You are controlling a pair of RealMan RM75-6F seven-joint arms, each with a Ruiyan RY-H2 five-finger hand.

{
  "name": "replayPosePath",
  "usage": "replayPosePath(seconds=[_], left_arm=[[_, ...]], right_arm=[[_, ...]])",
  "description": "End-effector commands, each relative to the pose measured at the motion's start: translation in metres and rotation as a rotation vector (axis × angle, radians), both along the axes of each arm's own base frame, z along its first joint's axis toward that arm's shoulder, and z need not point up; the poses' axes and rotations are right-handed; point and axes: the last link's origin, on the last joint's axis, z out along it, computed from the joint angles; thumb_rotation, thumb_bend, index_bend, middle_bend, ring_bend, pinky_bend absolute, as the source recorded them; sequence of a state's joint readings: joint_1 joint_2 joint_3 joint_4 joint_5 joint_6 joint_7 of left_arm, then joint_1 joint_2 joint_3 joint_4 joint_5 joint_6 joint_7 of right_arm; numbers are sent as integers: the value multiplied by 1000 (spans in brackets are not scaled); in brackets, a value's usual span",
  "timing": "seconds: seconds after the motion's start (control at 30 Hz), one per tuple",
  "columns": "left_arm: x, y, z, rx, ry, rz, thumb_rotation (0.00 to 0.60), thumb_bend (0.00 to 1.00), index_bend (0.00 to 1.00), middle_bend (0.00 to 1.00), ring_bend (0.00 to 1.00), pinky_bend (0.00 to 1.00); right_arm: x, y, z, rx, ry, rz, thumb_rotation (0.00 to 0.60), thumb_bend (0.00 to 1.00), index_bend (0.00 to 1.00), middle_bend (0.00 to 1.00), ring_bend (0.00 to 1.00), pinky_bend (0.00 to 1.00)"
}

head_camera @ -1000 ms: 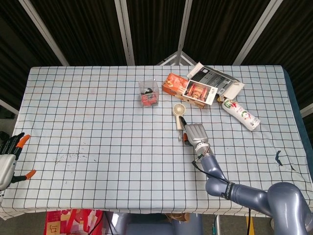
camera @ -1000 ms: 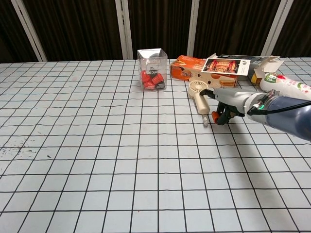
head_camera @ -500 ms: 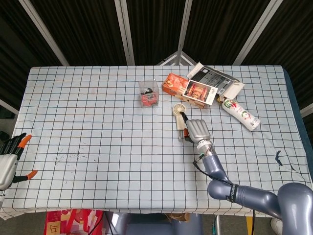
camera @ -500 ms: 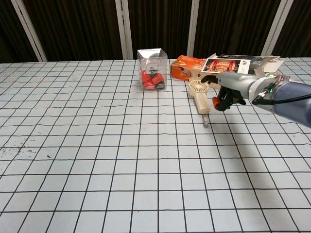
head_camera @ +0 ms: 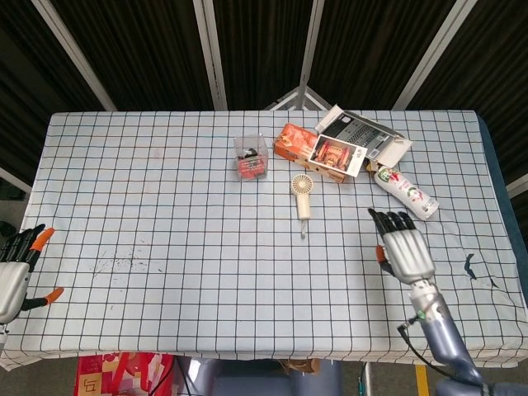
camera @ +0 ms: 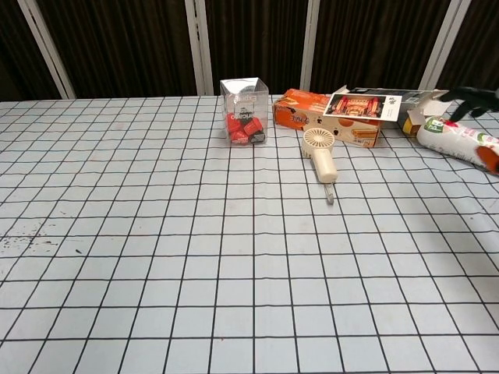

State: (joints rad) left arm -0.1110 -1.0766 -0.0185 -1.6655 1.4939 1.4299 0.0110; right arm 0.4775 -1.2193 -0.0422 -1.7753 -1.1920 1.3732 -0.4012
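A small cream hand-held fan (head_camera: pixel 302 195) lies flat on the checked tablecloth (head_camera: pixel 165 206), its round head towards the far side; the chest view also shows the fan (camera: pixel 320 157). My right hand (head_camera: pixel 403 250) hovers to the right of it and nearer the front edge, fingers stretched out and apart, holding nothing. It is nearest to a white bottle (head_camera: pixel 407 191) lying on its side. My left hand (head_camera: pixel 14 271) sits at the front left corner, fingers spread, holding nothing. In the chest view only dark fingertips (camera: pixel 474 97) and an orange thumb tip show at the right edge.
Behind the fan stand a clear box (head_camera: pixel 251 156) of red and black pieces, an orange carton (head_camera: pixel 294 139) and an opened box with a picture flap (head_camera: pixel 340 155). The bottle (camera: pixel 457 140) lies at the right. Dark smudges (head_camera: pixel 122 262) mark the cloth at front left.
My right hand has lifted off the fan's handle and swung right, fingers now spread. The fan stays lying on the table. The left hand barely moved.
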Motion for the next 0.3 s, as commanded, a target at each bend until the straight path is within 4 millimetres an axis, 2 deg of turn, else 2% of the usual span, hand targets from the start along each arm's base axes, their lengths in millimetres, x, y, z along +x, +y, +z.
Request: replayPosePath(seconds=[0.03, 0.17, 0.3], left_arm=[[1, -2, -2, 1, 12, -8, 600, 48, 0, 0, 0, 0], [3, -6, -4, 28, 41, -36, 600, 48, 0, 0, 0, 0], [4, -7, -5, 42, 50, -44, 600, 47, 0, 0, 0, 0]], right_arm=[[-26, 61, 33, -56, 8, -28, 600, 452, 0, 0, 0, 42], [-52, 96, 55, -149, 8, -14, 600, 448, 0, 0, 0, 6], [-63, 107, 61, -183, -27, -35, 600, 447, 0, 0, 0, 0]])
